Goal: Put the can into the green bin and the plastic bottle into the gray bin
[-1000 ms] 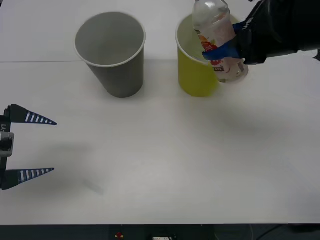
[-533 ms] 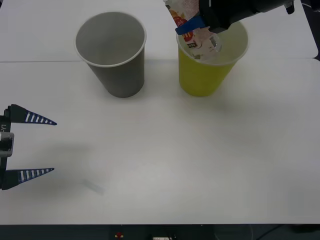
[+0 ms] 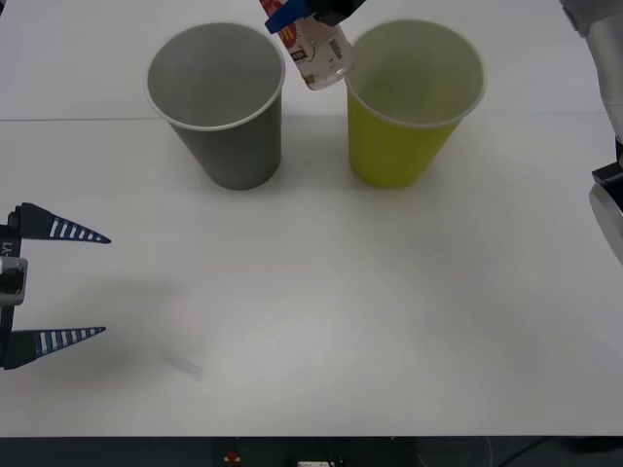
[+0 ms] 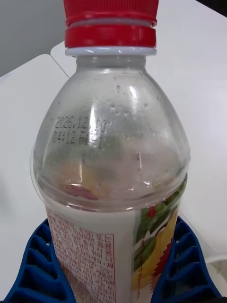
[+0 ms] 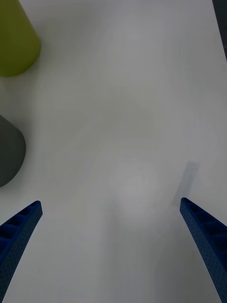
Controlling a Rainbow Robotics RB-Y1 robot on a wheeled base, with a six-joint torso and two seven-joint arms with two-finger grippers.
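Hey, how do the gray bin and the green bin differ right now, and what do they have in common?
Color: the gray bin is gray inside and out; the green bin is yellow-green with a paler inside. Side: the gray bin stands toward the robot's left, the green bin toward its right. The plastic bottle, held by the right end effector, hangs between their rims. Both are upright, tapered, white-rimmed and about equal in size.

plastic bottle (image 3: 313, 53) — aloft between bins
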